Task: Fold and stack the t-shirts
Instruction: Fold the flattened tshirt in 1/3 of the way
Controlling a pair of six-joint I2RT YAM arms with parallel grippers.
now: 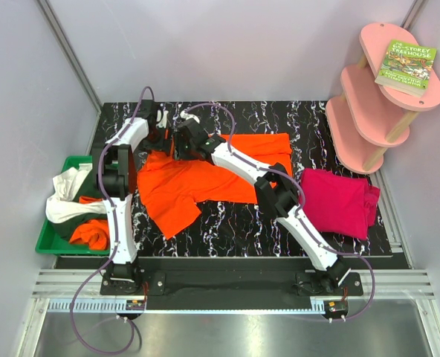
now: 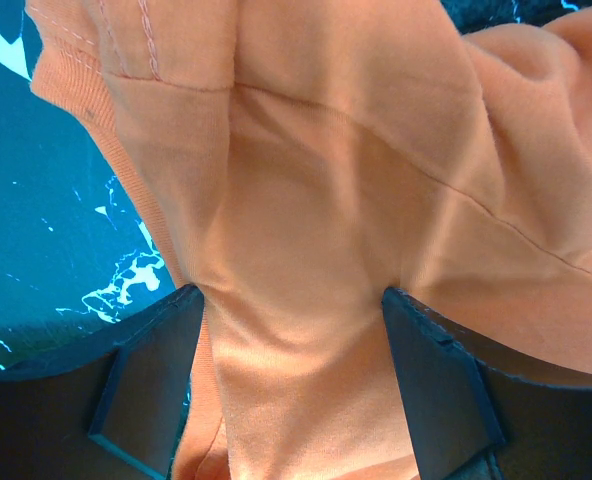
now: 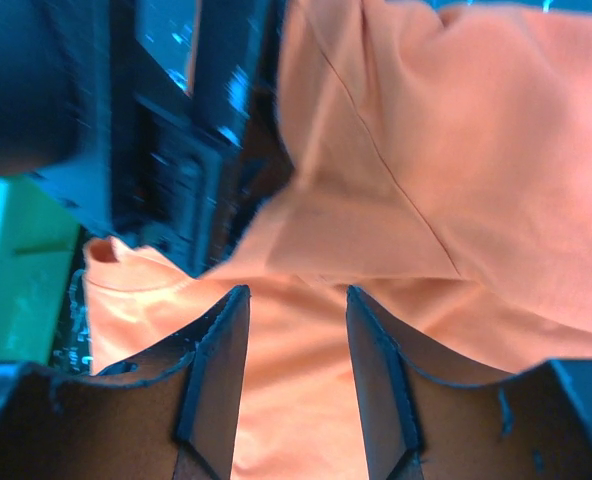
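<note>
A: The orange t-shirt [image 1: 183, 190]: where is it, and how will it handle?

B: Rumpled on the black surface [image 1: 339, 119]. It looks light and limp, best taken at a seamed edge. Left jaws stand wide with cloth between them. Right jaws are half apart over cloth, visibly gripping nothing.

The far-left corner of the orange t-shirt [image 1: 179, 190] lies hidden beneath both arms' wrists.

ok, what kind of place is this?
Probably a robot lab test cell, not a home: bare grey walls with aluminium framing, black marbled table, green bin of t-shirts, staged pink shelf.
</note>
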